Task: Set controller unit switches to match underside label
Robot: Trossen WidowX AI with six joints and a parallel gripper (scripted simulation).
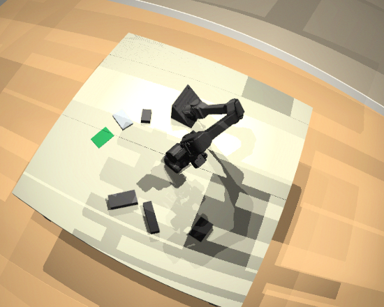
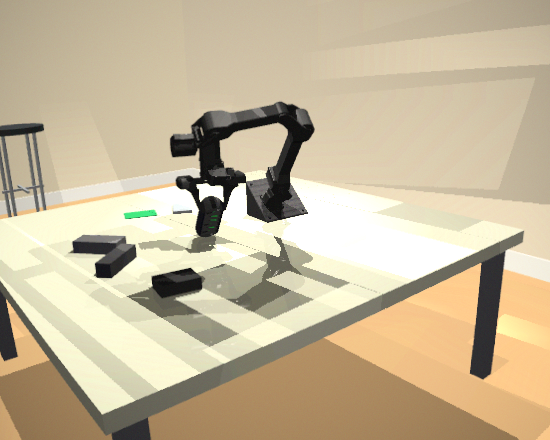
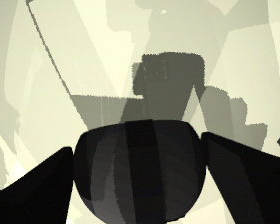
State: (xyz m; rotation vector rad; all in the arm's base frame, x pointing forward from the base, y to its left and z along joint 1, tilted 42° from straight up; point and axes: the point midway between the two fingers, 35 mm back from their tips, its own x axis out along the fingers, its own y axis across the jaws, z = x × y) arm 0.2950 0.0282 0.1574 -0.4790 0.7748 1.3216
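The dark grey controller unit point(image 2: 208, 223) point(image 3: 140, 172) is held on edge in the air above the bench point(image 2: 362, 250) point(image 1: 267, 139). In the exterior view its switch face, with several small green marks, is turned toward the camera; the separate switch settings are too small to read. My gripper point(image 2: 212, 202) point(image 3: 138, 148) points down and is shut on the unit, one finger at each end of its width. The wrist view shows a dark rounded side of the unit with a darker band between the fingers. The label does not show in any view.
Two long dark blocks point(image 1: 122, 199) point(image 1: 151, 217) and a dark block point(image 1: 201, 229) point(image 2: 177, 282) lie toward the front. A green plate point(image 1: 102, 137) point(image 2: 140, 214), a pale plate point(image 1: 122, 119) and a small dark block point(image 1: 146, 116) lie left of the arm's base.
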